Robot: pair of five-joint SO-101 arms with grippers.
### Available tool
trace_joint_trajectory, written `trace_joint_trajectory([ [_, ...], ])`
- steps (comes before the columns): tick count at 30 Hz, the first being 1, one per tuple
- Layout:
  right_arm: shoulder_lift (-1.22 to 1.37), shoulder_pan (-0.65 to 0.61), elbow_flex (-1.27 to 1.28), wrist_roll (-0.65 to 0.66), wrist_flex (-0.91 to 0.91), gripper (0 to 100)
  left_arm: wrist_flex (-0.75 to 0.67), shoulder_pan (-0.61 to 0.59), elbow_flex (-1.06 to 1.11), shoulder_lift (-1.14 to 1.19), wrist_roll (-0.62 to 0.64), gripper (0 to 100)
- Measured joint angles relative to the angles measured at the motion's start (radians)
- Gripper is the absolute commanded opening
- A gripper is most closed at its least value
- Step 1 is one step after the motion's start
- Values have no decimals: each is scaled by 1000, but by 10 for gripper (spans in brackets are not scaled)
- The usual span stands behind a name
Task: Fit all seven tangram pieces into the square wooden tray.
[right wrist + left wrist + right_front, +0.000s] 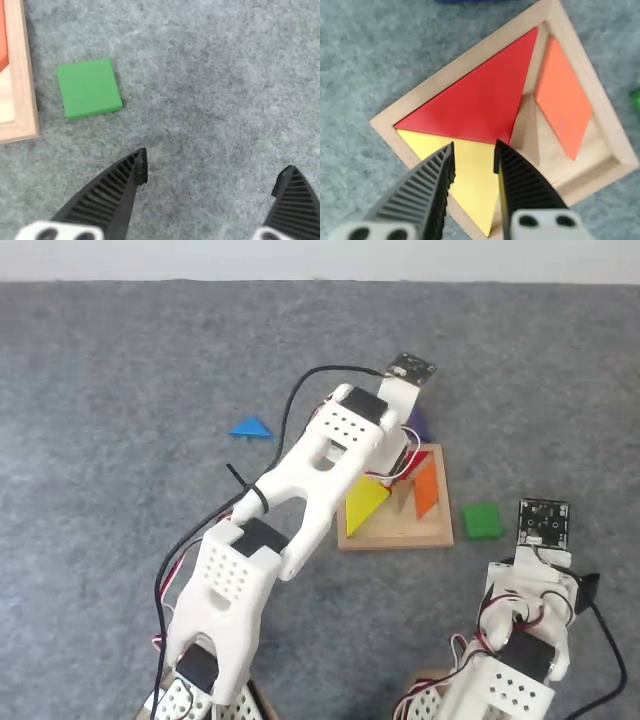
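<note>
The square wooden tray (440,536) lies mid-table and holds a red triangle (475,102), a yellow triangle (470,180) and an orange parallelogram (563,97). My left gripper (473,152) hovers over the seam between the red and yellow triangles, open a little with nothing between its fingers. A green square (89,88) lies on the carpet just outside the tray's rim (25,75). My right gripper (212,167) stands wide open over bare carpet, a short way from the green square. A blue triangle (250,428) lies a little left of the middle. A purple piece (419,424) peeks out behind the left arm.
Grey carpet covers the table (120,390). The left arm (300,500) stretches diagonally from the near edge over the tray and hides part of it. The right arm (525,640) stays at the near right corner. The tray's floor (547,150) shows bare wood beside the orange piece.
</note>
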Motion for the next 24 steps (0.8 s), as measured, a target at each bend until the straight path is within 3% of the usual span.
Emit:
trace_joint_trajectory([
  [13,0,0,0,0,0,391,-15,103,48,0,-9,122],
  [24,0,0,0,0,0,391,-14,86,49,-8,-6,100],
])
